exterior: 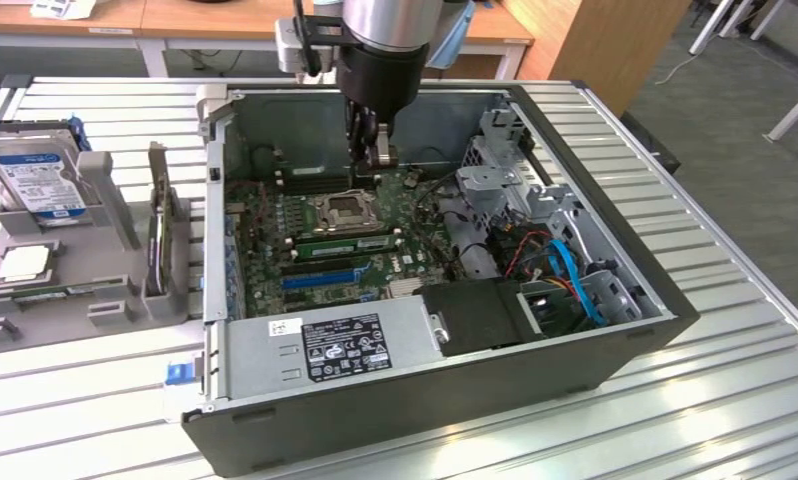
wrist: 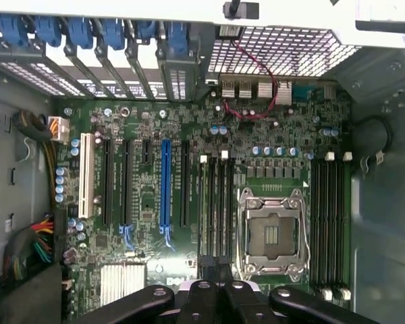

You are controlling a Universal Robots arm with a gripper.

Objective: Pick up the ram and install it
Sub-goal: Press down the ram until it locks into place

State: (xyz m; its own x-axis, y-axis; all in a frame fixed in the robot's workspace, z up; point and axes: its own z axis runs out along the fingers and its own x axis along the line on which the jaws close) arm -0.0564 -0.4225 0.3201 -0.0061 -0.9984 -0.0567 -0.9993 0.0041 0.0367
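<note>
— Where does the ram [exterior: 346, 246] sit?

— Inside the case [exterior: 439, 420], on the board. It stands on edge in a black slot just beside the CPU socket [exterior: 346, 212], between the socket and the blue slot [exterior: 326, 278].

— How does it look?

— A long, thin green strip, running the slot's length and lying parallel to the blue slot. Its chips are too small to make out.

— And the gripper [exterior: 376, 160]?

— It hangs over the board, apart from the ram, with its fingers pressed together. In the wrist view its black fingers [wrist: 201, 291] meet over the end of the dark slots beside the socket.
</note>
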